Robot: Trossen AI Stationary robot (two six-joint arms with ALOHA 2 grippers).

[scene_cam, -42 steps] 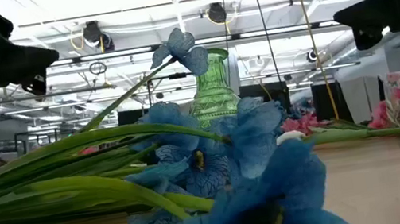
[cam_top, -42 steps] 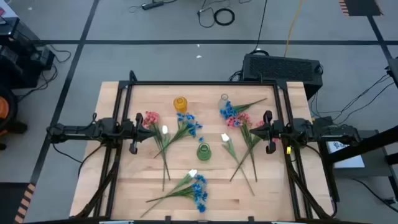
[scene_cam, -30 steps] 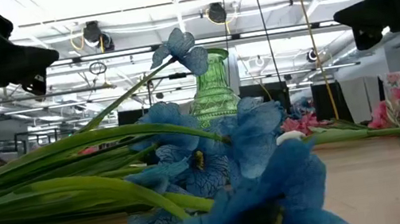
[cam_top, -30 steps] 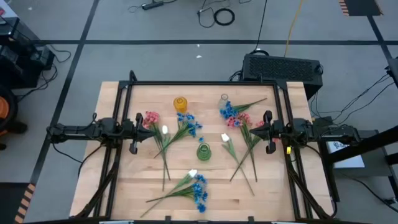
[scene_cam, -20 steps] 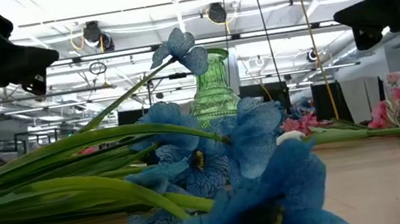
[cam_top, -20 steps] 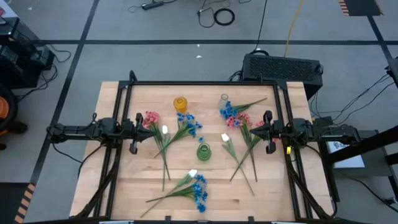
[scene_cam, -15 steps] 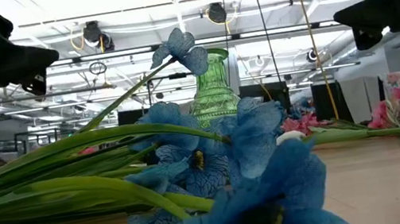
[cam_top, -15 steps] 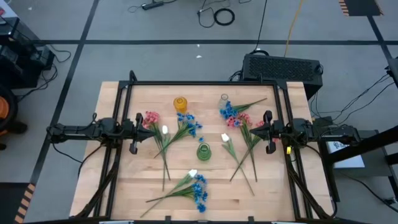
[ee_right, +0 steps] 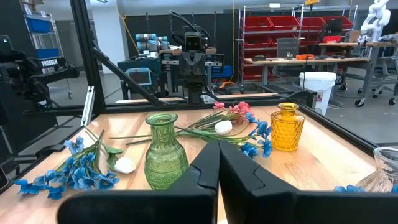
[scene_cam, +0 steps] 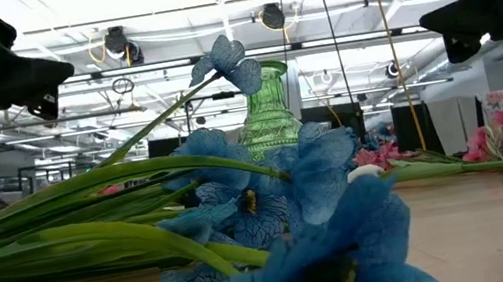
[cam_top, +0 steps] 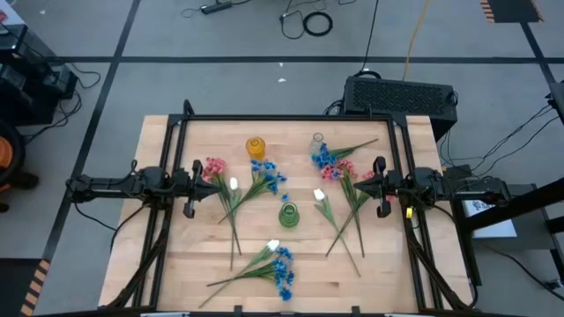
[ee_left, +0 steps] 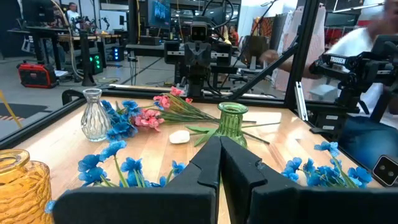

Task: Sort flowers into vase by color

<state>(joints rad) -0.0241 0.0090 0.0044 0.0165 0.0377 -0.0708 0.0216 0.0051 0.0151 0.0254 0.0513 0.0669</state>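
Observation:
Three loose bunches of flowers lie flat on the wooden table. The left bunch (cam_top: 242,187) has pink, white and blue blooms. The right bunch (cam_top: 339,180) has blue and pink blooms and a white bud. The near bunch (cam_top: 269,264) is blue with one white bud. Three vases stand upright: a yellow vase (cam_top: 256,147), a clear vase (cam_top: 317,139) and a green vase (cam_top: 289,214). My left gripper (cam_top: 196,183) hovers shut at the table's left side, beside the pink blooms. My right gripper (cam_top: 374,183) hovers shut at the right side, beside the right bunch.
A black frame (cam_top: 282,118) runs around the table's far and side edges. Bare wood shows at the near left and near right corners. The green vase (ee_left: 232,121) stands between the two grippers. A person (ee_left: 367,43) is beyond the table in the left wrist view.

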